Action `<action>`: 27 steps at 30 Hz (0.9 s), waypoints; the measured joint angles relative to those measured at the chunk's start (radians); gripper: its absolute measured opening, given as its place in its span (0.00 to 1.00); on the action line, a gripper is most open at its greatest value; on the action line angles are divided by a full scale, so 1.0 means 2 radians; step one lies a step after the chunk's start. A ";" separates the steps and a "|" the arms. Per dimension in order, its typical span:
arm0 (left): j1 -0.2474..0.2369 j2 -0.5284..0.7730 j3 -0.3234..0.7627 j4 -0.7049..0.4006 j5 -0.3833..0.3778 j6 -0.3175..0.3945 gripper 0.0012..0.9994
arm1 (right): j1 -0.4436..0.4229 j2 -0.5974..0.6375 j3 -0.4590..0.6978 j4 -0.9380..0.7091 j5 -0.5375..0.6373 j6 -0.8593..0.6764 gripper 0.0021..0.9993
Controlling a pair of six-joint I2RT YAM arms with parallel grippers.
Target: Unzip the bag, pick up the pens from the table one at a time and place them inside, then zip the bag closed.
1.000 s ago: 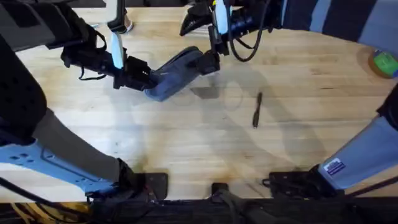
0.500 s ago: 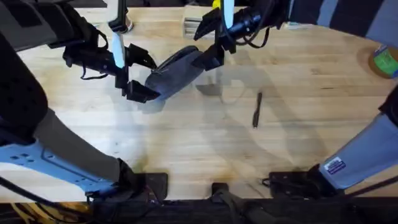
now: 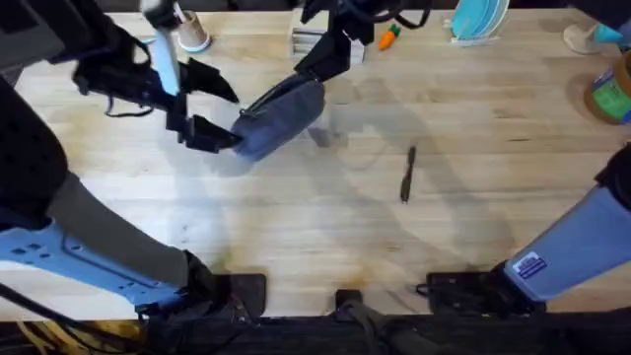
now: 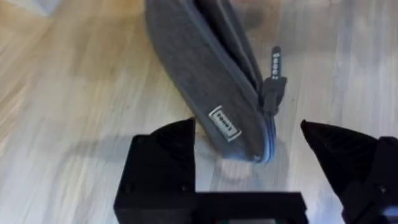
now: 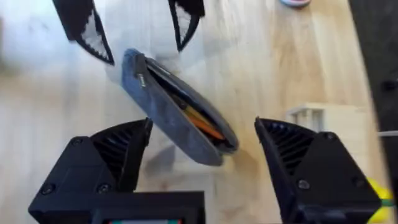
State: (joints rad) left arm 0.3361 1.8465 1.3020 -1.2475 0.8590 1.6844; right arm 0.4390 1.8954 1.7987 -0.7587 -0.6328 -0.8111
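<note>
Overhead view: bag lies on the table, unzipped, orange contents visible at its mouth in the right wrist view. Left gripper and right gripper stand spread wide at opposite ends, holding nothing, probably to free the bag. One pen lies well apart, awaiting pickup.

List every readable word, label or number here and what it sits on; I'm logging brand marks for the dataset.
Small white tag sewn on the bag: has lettering, too blurred to read.
Zipper pull on the bag: embossed characters, not legible.
Sticker on the right arm's blue link: print too small to read.
Nothing can be quoted.
</note>
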 joint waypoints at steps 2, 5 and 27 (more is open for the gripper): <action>0.017 0.000 0.024 -0.024 0.002 0.000 1.00 | 0.009 0.000 0.013 0.004 0.020 -0.030 0.99; 0.045 -0.005 0.060 -0.068 0.005 0.013 1.00 | 0.022 0.000 0.020 0.051 0.032 -0.075 0.99; 0.095 -0.060 0.118 -0.147 0.006 0.086 1.00 | 0.047 0.028 0.025 0.102 0.033 -0.228 0.99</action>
State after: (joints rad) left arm 0.5255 1.7269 1.5372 -1.5412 0.8715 1.8561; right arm 0.5339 1.9518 1.8479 -0.5545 -0.5664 -1.2679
